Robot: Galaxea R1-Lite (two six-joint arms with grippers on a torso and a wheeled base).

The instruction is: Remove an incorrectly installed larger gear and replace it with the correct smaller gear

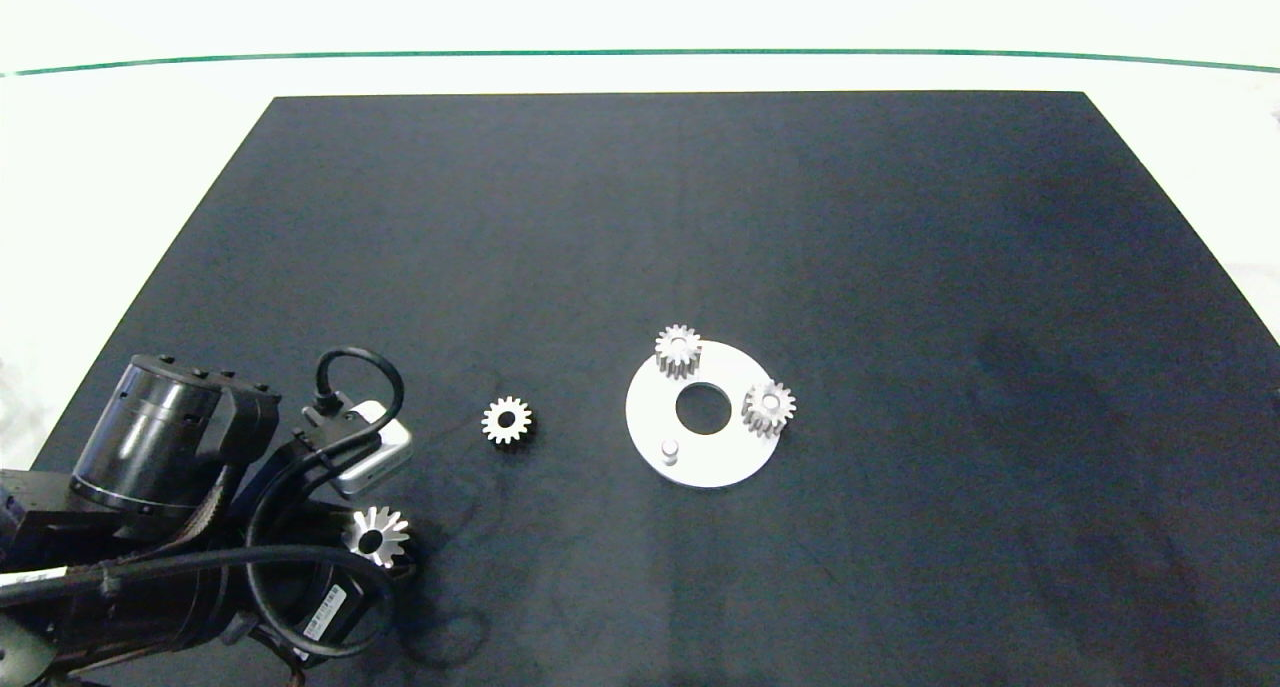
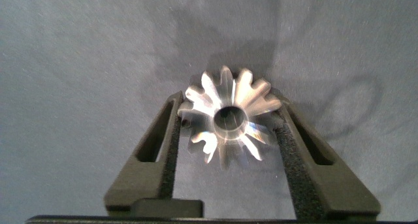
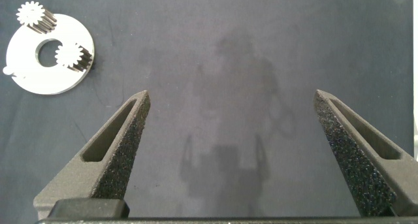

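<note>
Left jaws point(image 2: 228, 129) open around the larger gear point(image 2: 230, 117), its bore facing up.

Black arm point(image 1: 150, 487), looping cables, white label

No legible text; arm sticker point(image 1: 325, 607) unreadable

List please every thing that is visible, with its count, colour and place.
larger gear: 1, silver, between the left end effector's fingers, near the mat's front left corner
smaller gear: 1, silver, loose on the mat, left of the plate
mounted small gears: 2, silver, on the plate's far and right pegs
round plate: 1, white, mat centre, one peg bare
mat: 1, black, on white table
left end effector: 1, dark, opening around larger gear
right end effector: 1, dark, open above bare mat
</note>
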